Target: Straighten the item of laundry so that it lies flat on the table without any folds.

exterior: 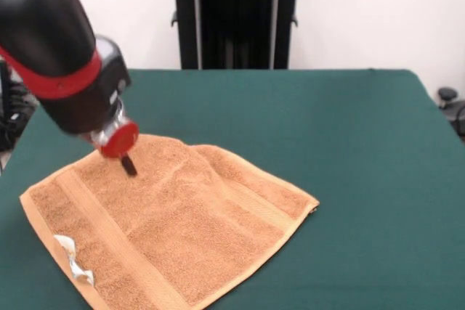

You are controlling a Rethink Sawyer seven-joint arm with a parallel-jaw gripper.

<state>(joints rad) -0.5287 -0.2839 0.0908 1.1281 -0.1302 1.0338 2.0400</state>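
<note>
The white tag point(75, 261) marks the towel's point(174, 230) nearest hem; the gripper point(128, 164) hovers over the raised far part, finger spacing indiscernible. It should draw that ridge outward, low and slow.

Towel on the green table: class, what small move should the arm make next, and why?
Probably draw the far edge away from the near corners. The gripper hovers over the towel at its raised far part, where a ridge runs down the cloth; the near part with the white tag already lies flat on the table. Pulling there should flatten the ridge.
</note>
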